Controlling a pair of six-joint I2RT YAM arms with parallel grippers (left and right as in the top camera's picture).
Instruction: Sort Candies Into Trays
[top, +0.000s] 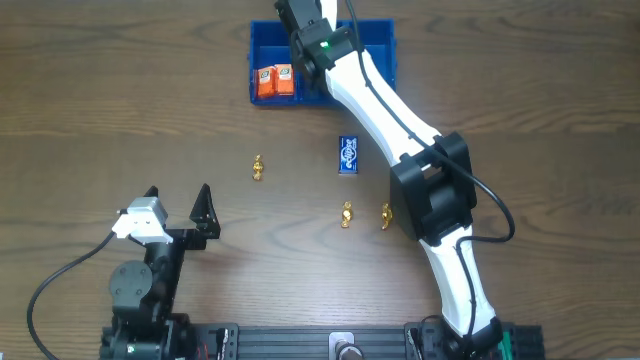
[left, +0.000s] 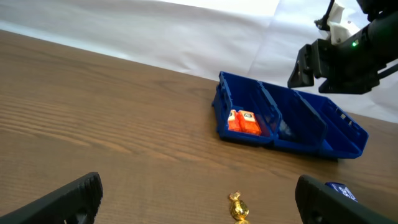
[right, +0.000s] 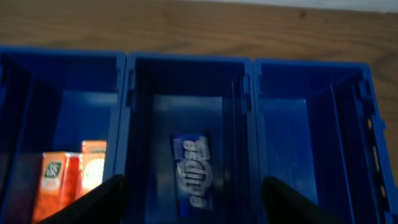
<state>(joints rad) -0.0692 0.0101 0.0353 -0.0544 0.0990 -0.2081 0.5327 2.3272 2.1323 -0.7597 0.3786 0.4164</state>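
A blue three-compartment tray (top: 385, 45) stands at the far side of the table. Two orange candy boxes (top: 273, 82) lie in its left compartment. My right gripper (right: 193, 186) hangs open above the middle compartment, where a blue candy packet (right: 193, 171) lies flat; nothing is between the fingers. A second blue packet (top: 347, 155) lies on the table in front of the tray. Three gold-wrapped candies (top: 258, 168) (top: 347, 215) (top: 386, 215) are scattered on the wood. My left gripper (top: 177, 192) stands open and empty near the left front, well short of the nearest gold candy (left: 237, 206).
The tray's right compartment (right: 311, 137) holds nothing. The right arm (top: 390, 110) stretches diagonally across the table's middle, passing close to the loose blue packet and the rightmost gold candy. Bare wood (top: 90, 120) lies to the left.
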